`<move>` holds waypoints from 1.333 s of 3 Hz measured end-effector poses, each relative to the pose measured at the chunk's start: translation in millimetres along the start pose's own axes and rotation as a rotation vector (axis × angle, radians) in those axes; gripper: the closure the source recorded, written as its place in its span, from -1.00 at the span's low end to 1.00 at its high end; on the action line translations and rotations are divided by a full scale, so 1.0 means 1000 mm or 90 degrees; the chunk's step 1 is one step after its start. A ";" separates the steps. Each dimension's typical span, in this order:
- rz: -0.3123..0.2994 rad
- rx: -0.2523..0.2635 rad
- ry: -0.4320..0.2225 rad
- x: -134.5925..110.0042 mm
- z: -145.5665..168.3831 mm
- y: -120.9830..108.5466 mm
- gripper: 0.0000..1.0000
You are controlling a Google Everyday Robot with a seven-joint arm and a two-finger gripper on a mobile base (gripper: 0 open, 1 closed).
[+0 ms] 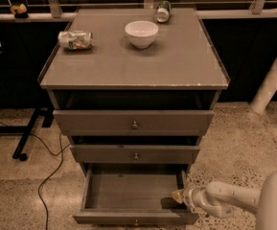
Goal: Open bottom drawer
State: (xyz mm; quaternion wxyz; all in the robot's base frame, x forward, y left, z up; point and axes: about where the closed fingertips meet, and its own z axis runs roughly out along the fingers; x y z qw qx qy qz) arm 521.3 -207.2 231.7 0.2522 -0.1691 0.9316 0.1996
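In the camera view, the bottom drawer (110, 218) stood drawn well out from the cabinet, its bare inside open to sight and its front, with the small knob (136, 222), at the lower edge of the frame. The middle drawer (104, 154) and the top drawer (95, 121) above it each sat only slightly forward. By that showing the task looked done, or very nearly so. What remained, as a judgement, was at most a last bit of travel and getting the arm clear.

The pincer (178, 196) reached in from the right on its white arm (229, 199), low down, at the right side wall of the bottom drawer near its front corner. It was touching or just beside that wall, and well apart from the knob. Whether the pincer was apart or together could not be told.

Up on the surface (176, 61) stood a white bowl (141, 33) and a tipped can (75, 39), both well apart from the pincer
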 end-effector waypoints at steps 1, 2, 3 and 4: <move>-0.002 0.001 -0.005 -0.006 -0.002 0.001 -0.30; -0.002 0.001 -0.005 -0.005 -0.001 0.001 -0.77; -0.002 0.001 -0.005 -0.005 -0.001 0.001 -1.00; -0.002 0.001 -0.005 -0.005 -0.001 0.001 -1.00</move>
